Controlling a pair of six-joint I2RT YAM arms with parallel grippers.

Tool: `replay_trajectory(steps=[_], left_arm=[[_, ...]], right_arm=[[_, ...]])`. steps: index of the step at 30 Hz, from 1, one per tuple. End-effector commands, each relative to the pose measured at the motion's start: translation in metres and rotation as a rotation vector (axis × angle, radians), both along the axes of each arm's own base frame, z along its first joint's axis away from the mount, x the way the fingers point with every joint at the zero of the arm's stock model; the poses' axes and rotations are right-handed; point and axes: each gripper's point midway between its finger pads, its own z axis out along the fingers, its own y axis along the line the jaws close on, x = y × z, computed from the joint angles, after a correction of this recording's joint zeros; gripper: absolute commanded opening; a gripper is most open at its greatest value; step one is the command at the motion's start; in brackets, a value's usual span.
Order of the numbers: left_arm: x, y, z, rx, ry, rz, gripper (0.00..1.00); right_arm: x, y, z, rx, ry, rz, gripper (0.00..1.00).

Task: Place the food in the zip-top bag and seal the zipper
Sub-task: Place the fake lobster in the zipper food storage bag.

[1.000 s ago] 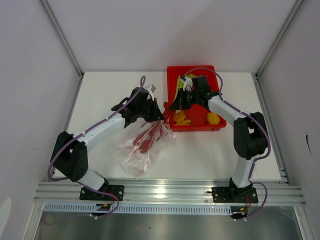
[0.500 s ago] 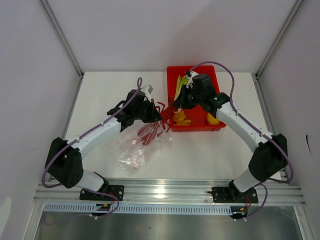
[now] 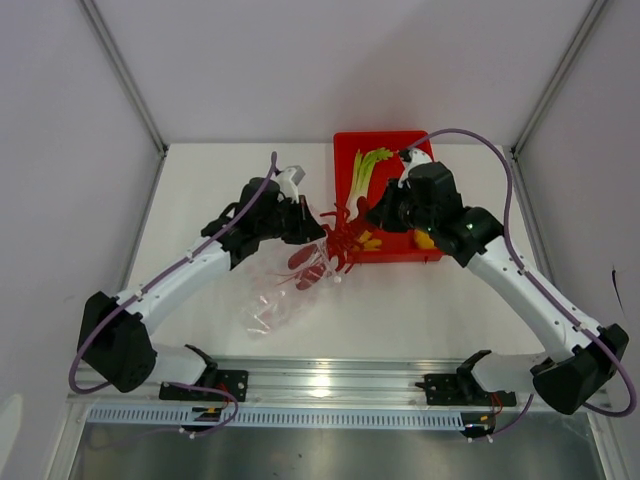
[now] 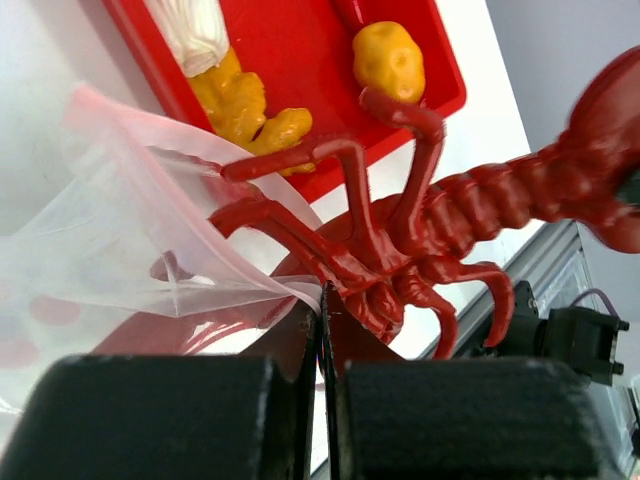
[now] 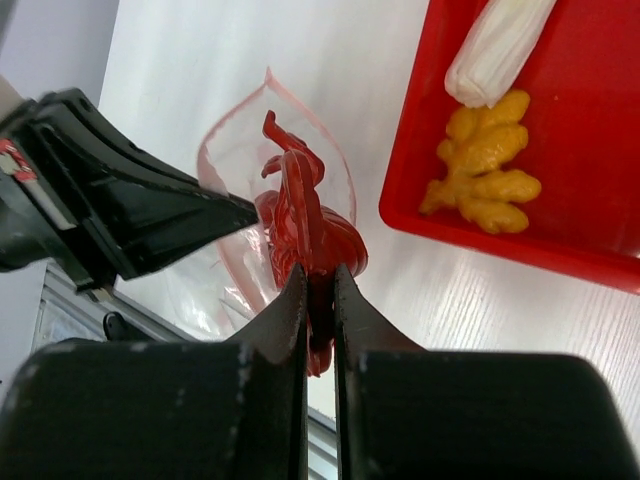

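Note:
My right gripper (image 5: pixel 320 290) is shut on the tail of the red lobster (image 5: pixel 300 215) and holds it with its claws inside the open mouth of the clear dotted bag (image 5: pixel 235 170). In the top view the lobster (image 3: pixel 345 238) hangs at the tray's left edge, with the right gripper (image 3: pixel 373 215) just right of it. My left gripper (image 4: pixel 322 300) is shut on the bag's mouth edge (image 4: pixel 230 290) and holds it up; in the top view the left gripper (image 3: pixel 316 231) is left of the lobster. The bag (image 3: pixel 280 300) trails toward the near edge. The leek (image 3: pixel 365 168) and yellow pieces (image 3: pixel 425 238) lie in the tray.
The red tray (image 3: pixel 395 142) sits at the back middle of the white table. A yellow-orange knobbly piece (image 5: pixel 485 165) and the leek's white end (image 5: pixel 500 50) lie near its left wall. The metal rail (image 3: pixel 320 380) runs along the near edge.
Both arms have stretched out and risen. The lobster, earlier low in the bag, now hangs higher and further right, at the tray's left edge. The bag's mouth has been lifted and the bag pulled narrower.

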Motion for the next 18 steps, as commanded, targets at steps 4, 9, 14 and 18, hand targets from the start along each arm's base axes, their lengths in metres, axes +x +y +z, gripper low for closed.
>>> replay_trajectory(steps=[4, 9, 14, 18], left_arm=[[-0.005, 0.001, 0.029, -0.038, -0.127, -0.080, 0.01], [-0.017, -0.006, 0.033, -0.072, -0.140, -0.162, 0.01], [-0.026, -0.008, 0.036, -0.106, -0.151, -0.197, 0.01], [-0.033, -0.011, 0.041, -0.137, -0.150, -0.226, 0.01]], right_arm=[[-0.019, -0.003, -0.002, 0.054, 0.019, 0.005, 0.00], [-0.021, 0.001, -0.008, 0.077, 0.026, 0.013, 0.00], [-0.022, 0.006, -0.008, 0.108, 0.040, 0.013, 0.00], [-0.025, 0.013, -0.007, 0.134, 0.043, 0.022, 0.00]])
